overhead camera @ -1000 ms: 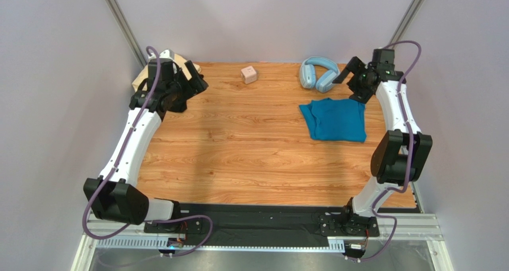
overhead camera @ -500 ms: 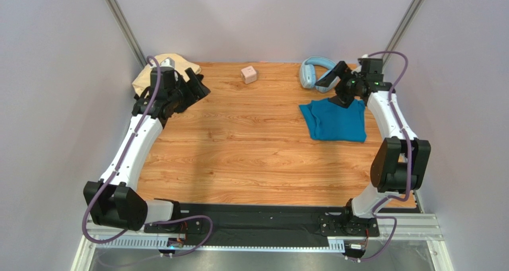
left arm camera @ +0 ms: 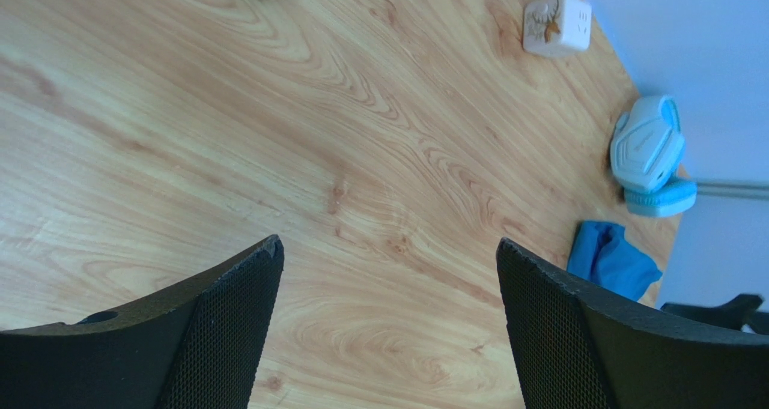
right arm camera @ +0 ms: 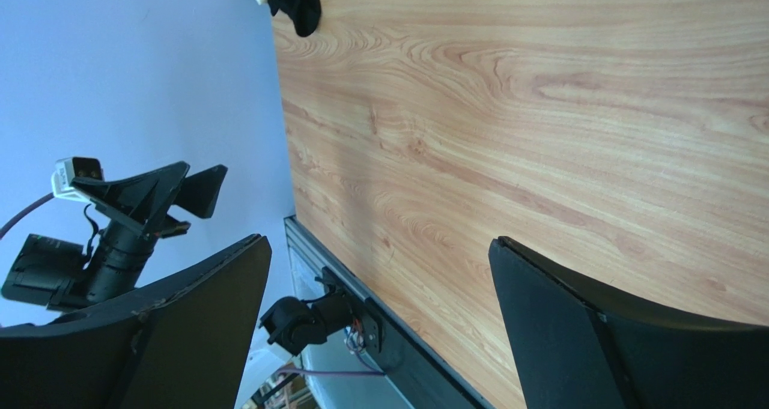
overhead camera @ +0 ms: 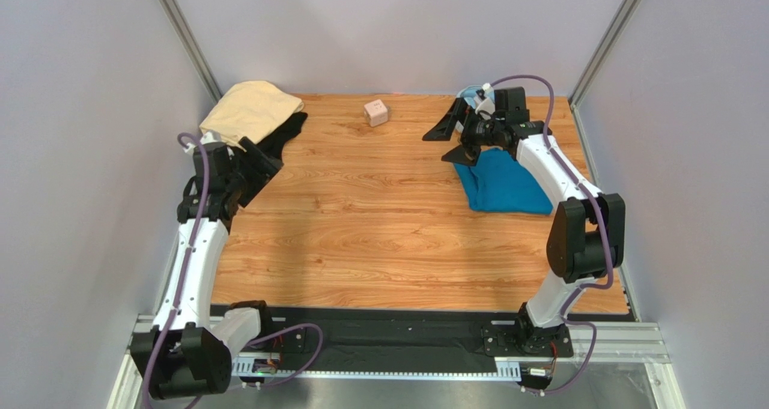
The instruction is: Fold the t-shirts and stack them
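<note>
Top view: left tool (overhead camera: 262,159) wide open, empty, near black shirt (overhead camera: 287,131), which lies against cream shirt (overhead camera: 248,107) at counter's (overhead camera: 361,238) far-left corner. Right tool (overhead camera: 449,143) wide open, empty, above teal shirt's (overhead camera: 505,186) far corner. Teal shirt well apart from the others; stacking means long carries, folds may slip.
Left wrist: bare wood under left tool; headphones (left arm camera: 645,148) just beside teal shirt, could snag.
Right wrist: only counter below; closing here grabs nothing.
</note>
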You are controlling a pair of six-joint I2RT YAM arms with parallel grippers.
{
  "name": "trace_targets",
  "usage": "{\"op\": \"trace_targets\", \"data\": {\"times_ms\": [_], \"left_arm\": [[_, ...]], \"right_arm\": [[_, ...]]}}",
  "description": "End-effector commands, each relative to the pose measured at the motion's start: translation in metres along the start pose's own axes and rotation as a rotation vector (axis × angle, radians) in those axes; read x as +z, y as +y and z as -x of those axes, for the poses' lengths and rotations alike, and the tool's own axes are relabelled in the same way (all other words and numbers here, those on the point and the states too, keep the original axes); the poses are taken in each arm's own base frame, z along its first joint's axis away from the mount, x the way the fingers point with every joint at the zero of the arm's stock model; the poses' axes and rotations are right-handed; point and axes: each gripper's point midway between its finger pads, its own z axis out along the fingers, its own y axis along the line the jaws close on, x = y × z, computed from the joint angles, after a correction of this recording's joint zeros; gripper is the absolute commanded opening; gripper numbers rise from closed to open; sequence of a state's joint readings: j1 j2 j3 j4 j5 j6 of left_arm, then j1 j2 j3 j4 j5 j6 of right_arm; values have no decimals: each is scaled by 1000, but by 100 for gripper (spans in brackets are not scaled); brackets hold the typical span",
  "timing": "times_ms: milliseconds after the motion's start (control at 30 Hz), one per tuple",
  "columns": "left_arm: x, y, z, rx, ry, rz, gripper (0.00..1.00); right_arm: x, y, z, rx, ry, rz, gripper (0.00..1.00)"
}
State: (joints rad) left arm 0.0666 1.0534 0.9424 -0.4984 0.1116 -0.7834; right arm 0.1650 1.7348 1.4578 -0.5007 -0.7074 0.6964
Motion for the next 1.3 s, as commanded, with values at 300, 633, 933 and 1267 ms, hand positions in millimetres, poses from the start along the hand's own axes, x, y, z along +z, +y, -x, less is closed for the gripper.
{"op": "trace_targets", "data": {"times_ms": [300, 633, 933, 1267], "left_arm": [[-6, 19, 33, -213, -86, -15, 95], [51, 9, 42, -273, 2, -60, 91], [127, -101, -1, 10, 259, -343, 91], [205, -185, -62, 95, 532, -399, 90]], "right_arm": [[-22, 2, -68, 143, 91, 42, 100], [-29, 12, -90, -2, 93, -45, 100], [-38, -15, -123, 48, 129, -84, 100], [-51, -29, -131, 48, 124, -160, 100]]}}
